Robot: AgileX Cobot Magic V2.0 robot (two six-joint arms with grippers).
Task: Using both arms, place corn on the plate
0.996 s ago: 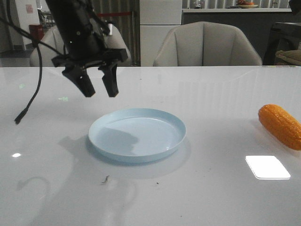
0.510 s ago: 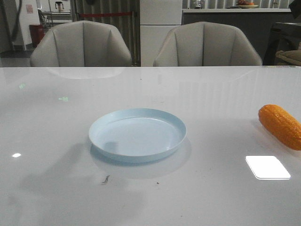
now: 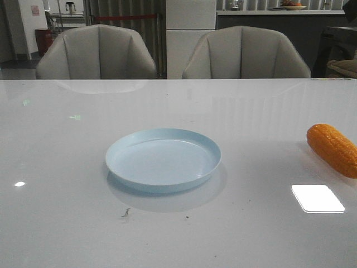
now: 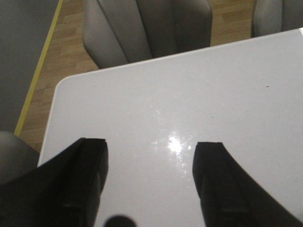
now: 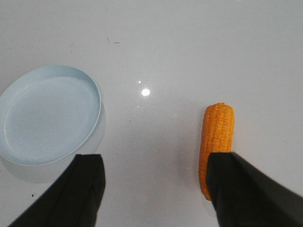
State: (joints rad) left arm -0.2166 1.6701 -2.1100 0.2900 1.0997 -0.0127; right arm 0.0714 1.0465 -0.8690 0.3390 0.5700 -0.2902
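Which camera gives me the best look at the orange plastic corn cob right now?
The right wrist view: the orange plastic corn cob shows nearly whole, one end behind a finger. The front view crops it at the frame's right edge. The left wrist view misses it.

Surface: glossy white table [image 3: 251, 117], rounded corner visible in the left wrist view, bright light reflections across the top. Pale blue plate [image 3: 163, 159] rests flat near the table's middle, nothing in it. Orange corn [image 3: 332, 148] lies on its side directly on the tabletop, well apart from the plate, toward the right edge. A few small dark specks [image 3: 126, 212] sit just in front of the plate
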